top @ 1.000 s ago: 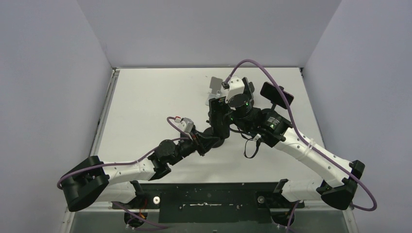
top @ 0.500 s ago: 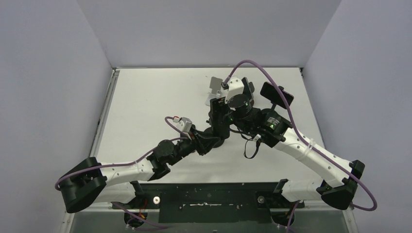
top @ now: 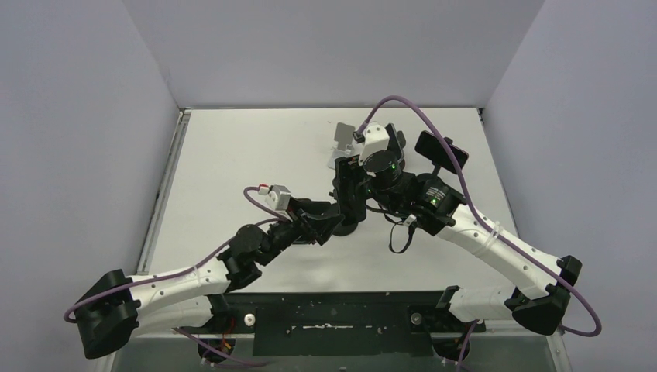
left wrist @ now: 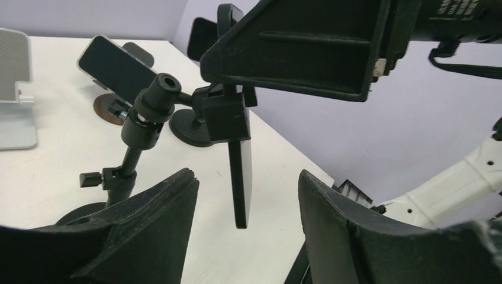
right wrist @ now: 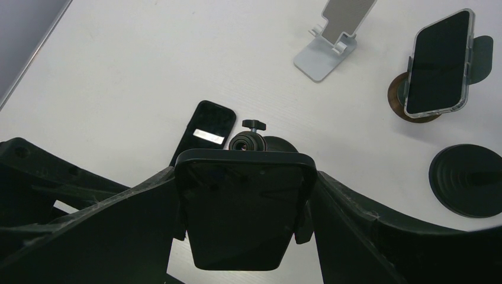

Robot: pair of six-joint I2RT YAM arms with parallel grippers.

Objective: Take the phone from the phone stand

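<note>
A black phone (right wrist: 240, 219) sits upright in the clamp of a black phone stand (left wrist: 131, 160) with a ball joint (right wrist: 247, 142). My right gripper (right wrist: 245, 173) reaches in from the right, slanting down, and is shut on the phone's two long sides. In the left wrist view the phone (left wrist: 240, 177) shows edge-on, with the clamp behind it. My left gripper (left wrist: 247, 176) is open, its fingers (left wrist: 154, 219) well apart on either side of the phone's lower end and touching nothing. From above, both grippers meet over the stand's base (top: 350, 226).
A silver folding stand (right wrist: 334, 35) stands empty at the back. A phone in a clear case (right wrist: 438, 62) rests on a round-based holder at the back right, with a black round base (right wrist: 467, 180) beside it. A dark flat slab (right wrist: 204, 133) lies left of the stand.
My left gripper has opened and drawn back to the left, away from the stand. The right gripper has closed in on the phone and stayed in place.
</note>
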